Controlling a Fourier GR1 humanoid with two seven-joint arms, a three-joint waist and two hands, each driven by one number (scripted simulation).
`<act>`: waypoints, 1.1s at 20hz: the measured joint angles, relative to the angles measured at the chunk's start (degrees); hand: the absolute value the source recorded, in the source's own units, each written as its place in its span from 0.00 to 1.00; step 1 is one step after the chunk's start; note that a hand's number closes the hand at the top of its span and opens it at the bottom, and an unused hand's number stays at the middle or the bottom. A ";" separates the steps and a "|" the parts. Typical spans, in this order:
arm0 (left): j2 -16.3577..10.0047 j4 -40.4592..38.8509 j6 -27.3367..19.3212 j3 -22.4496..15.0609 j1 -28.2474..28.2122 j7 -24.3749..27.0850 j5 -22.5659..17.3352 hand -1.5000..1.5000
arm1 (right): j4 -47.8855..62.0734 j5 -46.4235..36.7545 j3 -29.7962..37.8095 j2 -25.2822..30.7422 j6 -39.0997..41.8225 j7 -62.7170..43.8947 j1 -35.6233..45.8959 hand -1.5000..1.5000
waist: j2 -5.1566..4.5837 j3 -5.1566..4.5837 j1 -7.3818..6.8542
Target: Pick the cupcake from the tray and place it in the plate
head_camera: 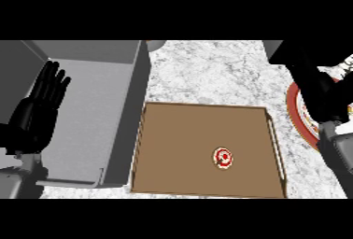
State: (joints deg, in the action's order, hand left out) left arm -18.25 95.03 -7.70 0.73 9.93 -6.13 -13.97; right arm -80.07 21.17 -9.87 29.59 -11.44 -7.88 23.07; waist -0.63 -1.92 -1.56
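Red-swirled on top and seen from straight above, the cupcake [222,158] is sitting alone in the brown tray [172,140], close to its middle. Nothing is touching it, so it is lying free for a grasp from above. The tray is resting on the marbled desk [207,70], with the red-rimmed plate [295,109] just beside its right wall. The right hand [321,88] is hanging dark over that plate and hiding much of it; whether it is wide or closed I cannot tell. The left hand [38,112] is resting wide and upright over the grey basin [96,70] at the left, well apart from the tray, probably keeping out of the way.
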 measured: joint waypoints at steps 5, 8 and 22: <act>-1.52 3.22 1.19 -0.74 -1.31 0.48 1.10 0.50 | -4.30 -1.22 -9.27 -8.58 0.56 -2.92 1.80 1.00 | 1.11 2.71 0.05; -2.18 3.29 2.15 -1.93 -1.54 -0.98 1.46 0.50 | -5.39 -8.93 -15.07 -7.42 0.31 -2.16 4.79 0.00 | 1.61 2.58 -0.21; -3.98 3.60 3.85 -1.49 -5.79 0.70 2.42 0.50 | -11.37 -31.11 -29.99 -16.35 -22.27 12.41 -12.53 0.00 | 1.93 4.32 3.25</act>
State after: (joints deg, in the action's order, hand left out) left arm -22.22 98.64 -3.85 -0.76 4.14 -5.44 -11.55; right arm -91.44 -9.94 -39.86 13.23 -33.70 4.54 10.54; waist 1.30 2.41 1.69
